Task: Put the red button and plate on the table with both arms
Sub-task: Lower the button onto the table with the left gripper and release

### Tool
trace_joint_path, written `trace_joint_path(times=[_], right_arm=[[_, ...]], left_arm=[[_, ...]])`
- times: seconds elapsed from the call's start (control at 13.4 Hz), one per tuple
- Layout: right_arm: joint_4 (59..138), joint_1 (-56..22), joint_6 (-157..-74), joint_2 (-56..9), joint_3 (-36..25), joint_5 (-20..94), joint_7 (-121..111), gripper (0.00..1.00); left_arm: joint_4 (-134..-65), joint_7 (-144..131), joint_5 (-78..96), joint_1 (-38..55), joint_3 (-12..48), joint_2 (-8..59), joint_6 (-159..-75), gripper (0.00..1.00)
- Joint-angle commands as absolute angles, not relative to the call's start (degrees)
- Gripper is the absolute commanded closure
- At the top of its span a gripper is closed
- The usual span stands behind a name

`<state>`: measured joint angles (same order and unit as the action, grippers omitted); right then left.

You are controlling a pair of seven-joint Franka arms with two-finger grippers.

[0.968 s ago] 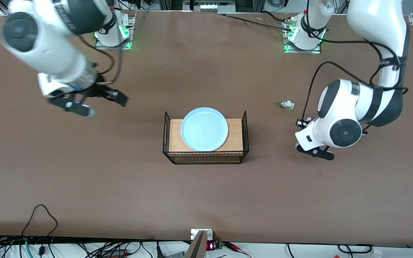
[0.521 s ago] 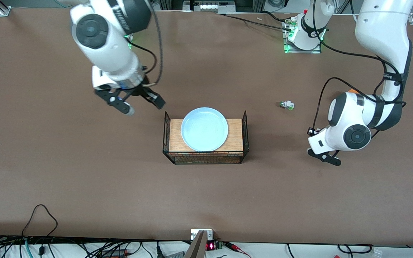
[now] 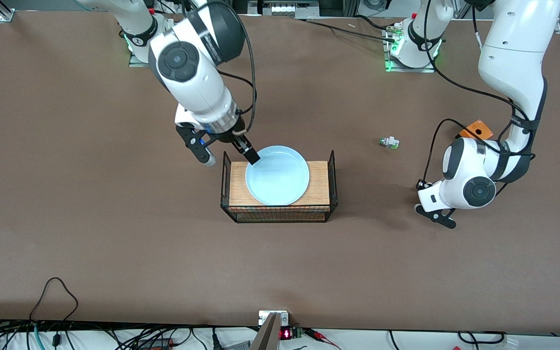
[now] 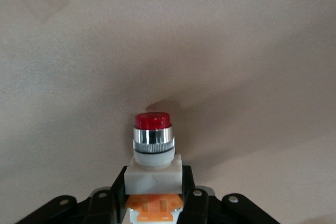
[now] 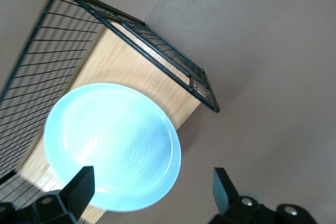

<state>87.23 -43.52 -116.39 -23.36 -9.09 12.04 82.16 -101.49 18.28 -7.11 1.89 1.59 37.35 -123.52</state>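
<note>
The light blue plate (image 3: 277, 175) lies on the small wooden shelf (image 3: 319, 187) at mid-table. My right gripper (image 3: 231, 159) is open above the shelf's end toward the right arm. One finger is over the plate's rim and the other is outside the wire side. In the right wrist view the plate (image 5: 113, 145) shows between the spread fingers (image 5: 79, 184). My left gripper (image 3: 433, 212) hangs low over the table (image 3: 114, 233) toward the left arm's end. The left wrist view shows it (image 4: 153, 184) shut on the red button (image 4: 153, 120), gripped by its white body. The button is hidden in the front view.
The shelf has black wire sides (image 3: 225, 187), also seen in the right wrist view (image 5: 131, 40). A green-capped white button (image 3: 389, 142) lies on the table between the shelf and the left arm. An orange block (image 3: 476, 130) lies beside the left arm's forearm.
My right arm has swung from the right arm's end of the table over to the plate, gripper still open. My left arm has shifted slightly toward its end, uncovering the orange block.
</note>
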Motion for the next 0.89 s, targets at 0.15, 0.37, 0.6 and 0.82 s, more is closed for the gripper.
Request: trace_joint_path(times=[0.15,0.37,0.6,0.82], right_arm=[[85.4,-46.9,-121.3,-28.7,-9.8,12.5,87.7,0.00],[85.4,-46.8,-121.3,-30.1,-9.8,12.4,87.8,0.00],[85.5,-46.4,-121.3,-31.4,-9.9,12.1,87.5,0.00],[85.8,-46.3,-121.2,-31.9,-9.9,12.4,87.9,0.00]], left_arm=[[-101.3,18.8,-8.5,1.3,2.5,36.0,-121.4,0.00],[-96.9,18.5,-7.3,1.5,3.3,32.8,-110.6,0.00],[-91.3,17.2,-5.5,2.1,5.0,28.2,-99.6,0.00],[-82.6,11.8,-5.7,2.4,7.3,24.5,-84.4,0.00]])
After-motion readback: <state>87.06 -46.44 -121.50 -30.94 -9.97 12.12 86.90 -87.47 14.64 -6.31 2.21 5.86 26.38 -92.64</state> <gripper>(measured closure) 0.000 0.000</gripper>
